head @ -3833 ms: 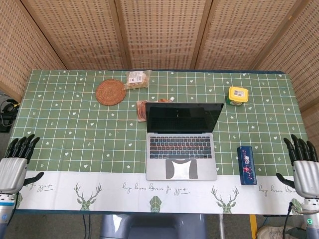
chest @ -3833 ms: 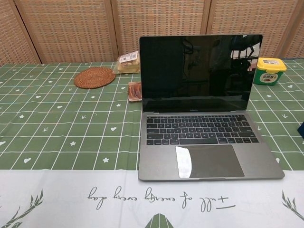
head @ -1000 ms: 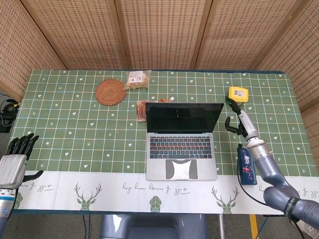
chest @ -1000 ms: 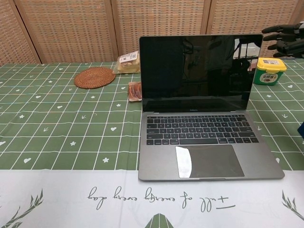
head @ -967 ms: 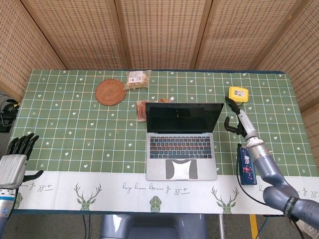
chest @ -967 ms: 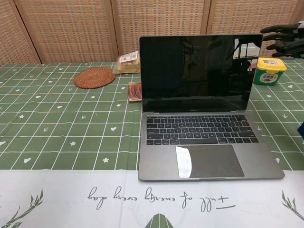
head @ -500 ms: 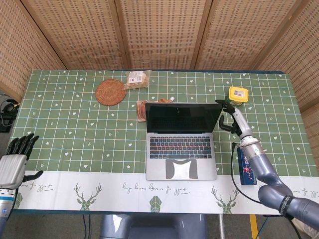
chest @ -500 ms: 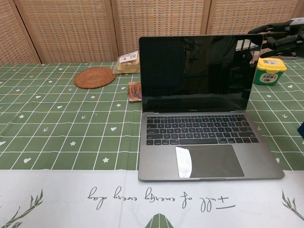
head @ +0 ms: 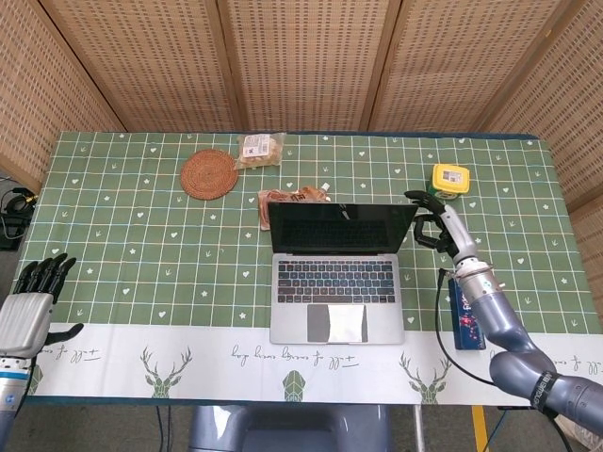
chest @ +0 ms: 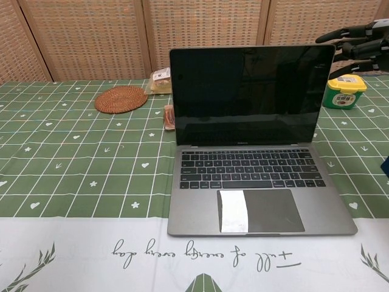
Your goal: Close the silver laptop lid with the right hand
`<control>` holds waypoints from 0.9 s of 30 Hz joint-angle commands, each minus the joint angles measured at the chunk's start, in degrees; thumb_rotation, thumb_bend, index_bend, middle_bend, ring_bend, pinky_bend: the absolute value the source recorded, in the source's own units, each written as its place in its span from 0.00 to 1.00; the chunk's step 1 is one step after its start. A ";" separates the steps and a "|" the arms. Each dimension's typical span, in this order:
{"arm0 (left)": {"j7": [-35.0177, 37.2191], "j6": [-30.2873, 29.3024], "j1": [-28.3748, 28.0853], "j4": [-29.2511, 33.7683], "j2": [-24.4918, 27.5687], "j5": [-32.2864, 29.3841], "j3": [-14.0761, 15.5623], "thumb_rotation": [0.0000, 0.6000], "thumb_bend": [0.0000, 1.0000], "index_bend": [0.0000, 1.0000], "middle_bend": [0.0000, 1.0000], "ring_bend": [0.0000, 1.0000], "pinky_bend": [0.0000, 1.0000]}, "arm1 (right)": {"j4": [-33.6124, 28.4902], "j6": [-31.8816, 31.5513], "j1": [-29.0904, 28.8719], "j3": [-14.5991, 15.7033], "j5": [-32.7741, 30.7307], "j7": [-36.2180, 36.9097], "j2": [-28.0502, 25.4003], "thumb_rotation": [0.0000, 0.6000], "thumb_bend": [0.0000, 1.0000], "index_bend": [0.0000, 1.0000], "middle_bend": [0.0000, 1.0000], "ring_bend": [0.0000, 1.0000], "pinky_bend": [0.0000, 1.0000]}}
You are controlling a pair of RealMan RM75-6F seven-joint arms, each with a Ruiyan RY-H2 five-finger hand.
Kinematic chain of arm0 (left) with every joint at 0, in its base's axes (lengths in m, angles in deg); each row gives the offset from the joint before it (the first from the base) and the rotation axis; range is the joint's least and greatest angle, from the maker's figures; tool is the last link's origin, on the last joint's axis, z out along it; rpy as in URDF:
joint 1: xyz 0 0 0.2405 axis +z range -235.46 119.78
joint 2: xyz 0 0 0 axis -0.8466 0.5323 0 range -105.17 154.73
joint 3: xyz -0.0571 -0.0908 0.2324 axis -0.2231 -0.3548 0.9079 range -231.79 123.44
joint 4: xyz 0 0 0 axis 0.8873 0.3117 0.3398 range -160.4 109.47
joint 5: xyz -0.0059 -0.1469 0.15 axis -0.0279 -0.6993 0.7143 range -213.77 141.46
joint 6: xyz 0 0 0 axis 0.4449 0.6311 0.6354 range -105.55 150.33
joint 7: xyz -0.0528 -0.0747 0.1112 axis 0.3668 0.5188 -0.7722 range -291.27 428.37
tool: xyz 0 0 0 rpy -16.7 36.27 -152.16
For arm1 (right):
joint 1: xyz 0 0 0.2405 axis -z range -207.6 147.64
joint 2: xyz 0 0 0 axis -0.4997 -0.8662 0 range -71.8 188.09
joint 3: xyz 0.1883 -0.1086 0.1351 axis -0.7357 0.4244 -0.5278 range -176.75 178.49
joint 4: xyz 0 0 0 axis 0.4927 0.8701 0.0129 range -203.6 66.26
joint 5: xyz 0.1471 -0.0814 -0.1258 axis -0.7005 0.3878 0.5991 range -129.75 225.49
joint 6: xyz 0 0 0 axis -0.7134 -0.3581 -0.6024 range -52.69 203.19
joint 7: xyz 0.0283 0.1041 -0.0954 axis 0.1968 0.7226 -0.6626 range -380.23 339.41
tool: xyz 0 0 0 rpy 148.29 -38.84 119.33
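The silver laptop [head: 337, 282] stands open in the middle of the table, its dark screen [chest: 250, 94] upright and facing me. My right hand [head: 435, 222] reaches in from the right with fingers spread, and its fingertips [chest: 325, 38] are at the lid's upper right corner, moving the laptop. In the chest view only the fingers of that hand [chest: 360, 44] show, at the right edge. My left hand [head: 28, 303] hovers open off the table's front left corner, far from the laptop.
A yellow-lidded jar [head: 449, 178] stands just behind the right hand. A dark blue box [head: 465, 315] lies under the right forearm. A woven coaster [head: 209, 173] and snack packets [head: 261, 147] lie behind the laptop at the left.
The right hand moved from the table's front edge to the lid's right corner. In the last half second the laptop shifted left and toward me. The left hand stayed put.
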 commanded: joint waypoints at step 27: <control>-0.45 -0.49 0.11 0.39 0.15 0.50 0.26 1.00 0.08 0.00 0.00 0.00 0.00 | -4.48 0.49 1.84 -0.10 2.81 3.59 -2.86 1.00 0.92 0.25 0.36 0.35 0.54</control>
